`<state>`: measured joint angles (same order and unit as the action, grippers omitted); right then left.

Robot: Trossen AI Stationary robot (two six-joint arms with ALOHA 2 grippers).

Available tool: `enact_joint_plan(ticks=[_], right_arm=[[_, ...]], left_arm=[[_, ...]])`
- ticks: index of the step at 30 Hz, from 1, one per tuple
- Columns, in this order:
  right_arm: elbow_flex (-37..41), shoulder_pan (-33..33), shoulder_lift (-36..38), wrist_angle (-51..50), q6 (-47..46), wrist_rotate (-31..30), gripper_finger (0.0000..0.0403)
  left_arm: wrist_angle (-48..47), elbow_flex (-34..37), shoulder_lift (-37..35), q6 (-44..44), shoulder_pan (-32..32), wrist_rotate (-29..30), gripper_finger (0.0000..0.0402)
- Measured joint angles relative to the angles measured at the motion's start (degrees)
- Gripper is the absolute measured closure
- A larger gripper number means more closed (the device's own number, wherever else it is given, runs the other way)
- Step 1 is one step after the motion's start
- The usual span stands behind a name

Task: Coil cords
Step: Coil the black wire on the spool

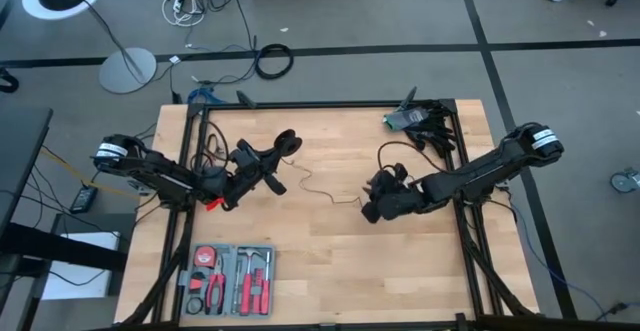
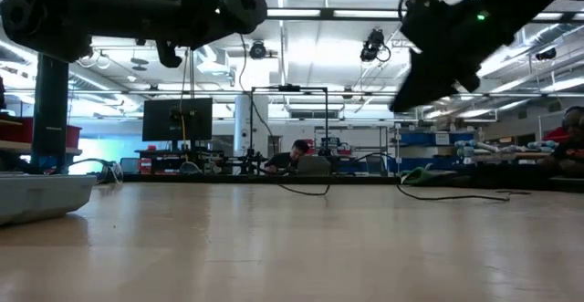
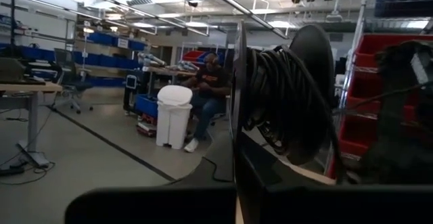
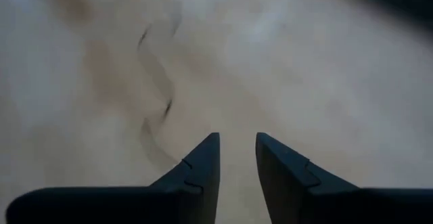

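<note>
On the wooden tabletop (image 1: 330, 261) we had both arms reaching in toward the middle, the left arm from the left edge and the right arm from the right edge. A tray of hand tools (image 1: 228, 280) lay near the front-left corner, and a small heap of dark gear (image 1: 420, 121) sat at the far-right corner.

The left tool (image 1: 262, 166) was raised above the left half of the tabletop. Its wrist view showed a spool-like reel (image 3: 284, 95) wound with black cord sitting right ahead of the fingers, apparently held in them, and those fingers were shut. The right tool (image 4: 237, 158) hovered just right of centre, pointing down at the wood, its fingers a narrow gap apart with nothing between them.

The cords (image 1: 322, 188) were partly gathered at the reel, and a loose thin tail ran in wavy bends across the middle of the tabletop toward the right tool; the low view showed a strand hanging from above and trailing over the surface.

We judged the winding to be under way, with the free tail not yet taken up. The next move called for the right tool to drop onto that tail, close on it and feed it to the reel without snagging.
</note>
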<state>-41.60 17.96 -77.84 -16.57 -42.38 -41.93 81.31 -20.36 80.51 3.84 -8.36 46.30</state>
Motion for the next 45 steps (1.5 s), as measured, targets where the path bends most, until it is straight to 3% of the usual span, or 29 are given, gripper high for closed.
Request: enact_joint_plan(ticks=[4,7,15,20,23,29,36,39,45], right_arm=[[0.64,-1.56,-3.42,13.4,9.06,-10.19,0.0308],[1.47,-4.42,-8.18,25.53,16.56,-6.84,0.0307],[3.52,-15.6,-21.39,62.12,33.83,27.57,0.0312],[3.34,-25.97,-24.96,70.58,32.29,48.89,0.0314],[3.3,-30.6,-26.69,70.81,29.18,56.78,0.0314],[3.3,-32.36,-29.59,70.6,20.08,57.99,0.0314],[3.3,-32.33,-30.8,70.99,20.17,56.24,0.0314],[3.3,-32.3,-30.66,71.18,20.39,52.4,0.0313],[3.3,-31.45,-30.47,71.38,22.38,50.94,0.0279]], left_arm=[[-0.17,0.0,0.0,0.0,-1.23,-0.02,0.0402],[-0.26,0.0,0.0,0.0,-2.29,-0.01,0.0402],[-1.56,0.0,0.0,-0.08,-4.93,0.08,0.0401],[-4.41,0.0,0.0,-1.89,-5.68,-0.02,0.0401],[-4.98,0.0,0.0,-2.64,-5.64,0.07,0.0401],[-6.05,0.0,0.0,-2.64,-5.64,0.05,0.0401],[-7.65,0.0,0.0,-2.98,-5.64,0.02,0.0401],[-7.63,0.0,0.0,-3.02,-5.64,-0.02,0.0401],[-7.78,0.0,0.0,-3.04,-5.64,-0.01,0.0401]])
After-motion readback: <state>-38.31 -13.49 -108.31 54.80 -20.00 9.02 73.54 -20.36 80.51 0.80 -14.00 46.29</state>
